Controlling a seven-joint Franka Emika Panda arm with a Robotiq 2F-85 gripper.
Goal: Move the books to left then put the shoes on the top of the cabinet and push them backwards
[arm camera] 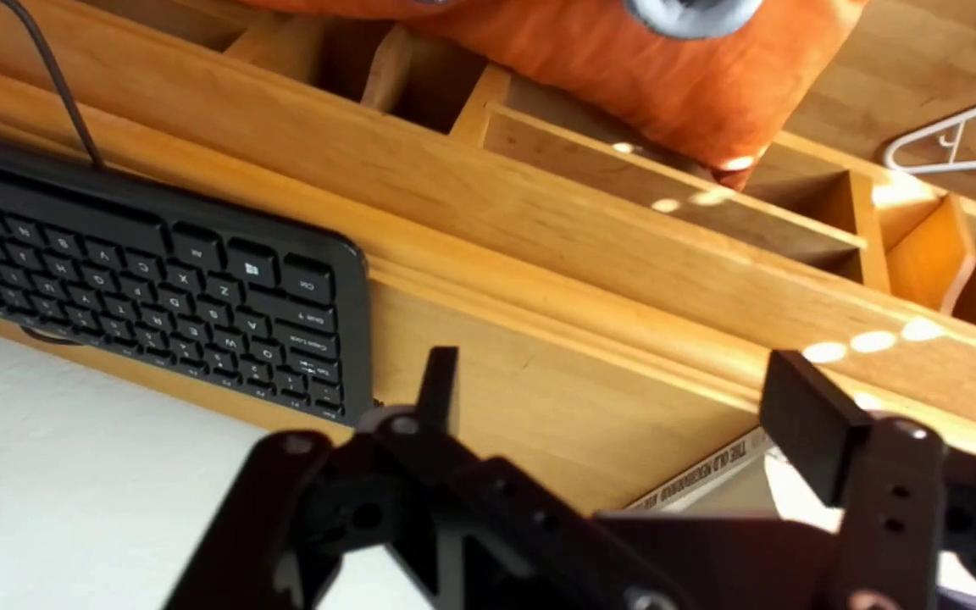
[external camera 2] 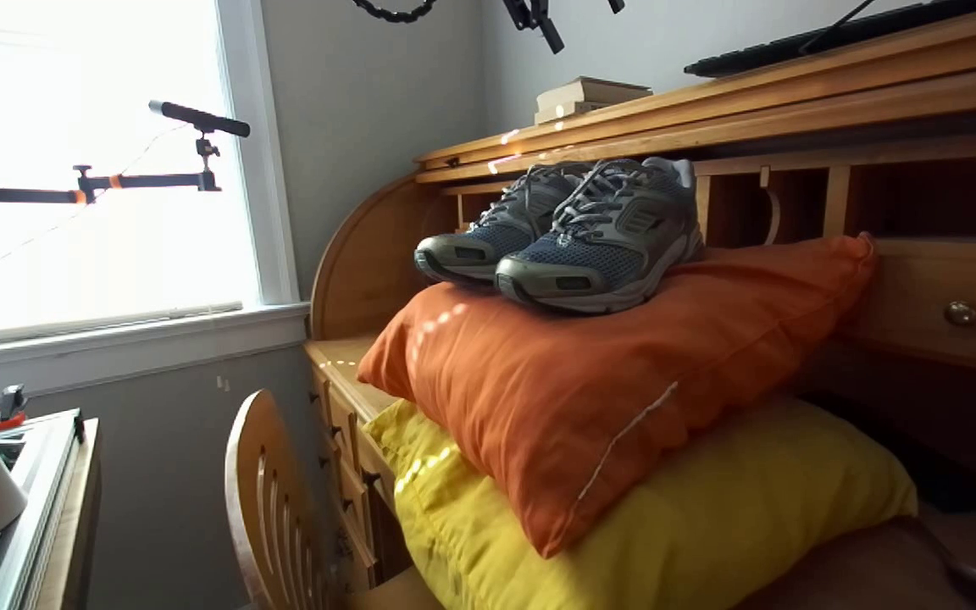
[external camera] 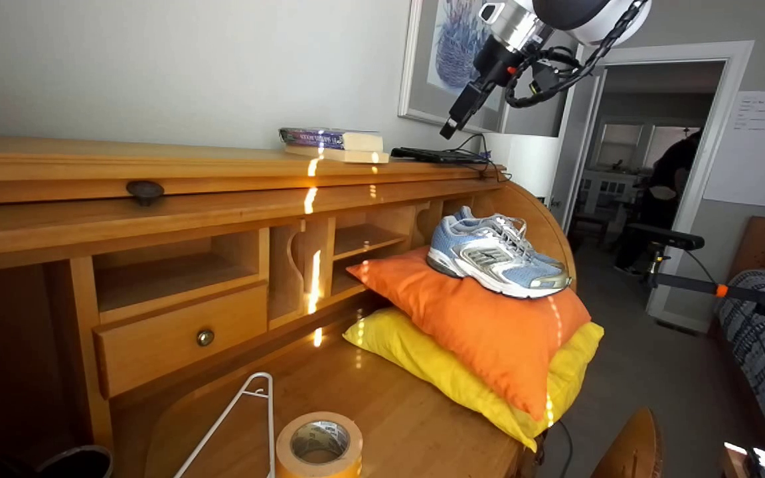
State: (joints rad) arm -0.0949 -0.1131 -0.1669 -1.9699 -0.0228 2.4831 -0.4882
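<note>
Two stacked books (external camera: 336,147) lie on the cabinet's top ledge (external camera: 223,174); an exterior view from another side shows the books (external camera 2: 585,100) by their pale page edges. A pair of grey, white and blue shoes (external camera: 499,255) rests side by side on the orange pillow, below the ledge. My gripper (external camera: 449,127) hangs in the air above the ledge, over the keyboard's end. In the wrist view the gripper (arm camera: 615,368) has its jaws wide apart with nothing between them. A book spine (arm camera: 708,474) shows beyond, partly hidden by the right finger. Of the shoes, only a heel rim (arm camera: 695,19) appears there.
A black keyboard (arm camera: 158,288) with a cable lies on the ledge beside the books. Orange (external camera 2: 623,373) and yellow (external camera 2: 666,500) pillows are piled on the desk surface. A tape roll (external camera: 319,451), a white hanger (external camera: 269,411) and a wooden chair (external camera 2: 272,500) are nearby.
</note>
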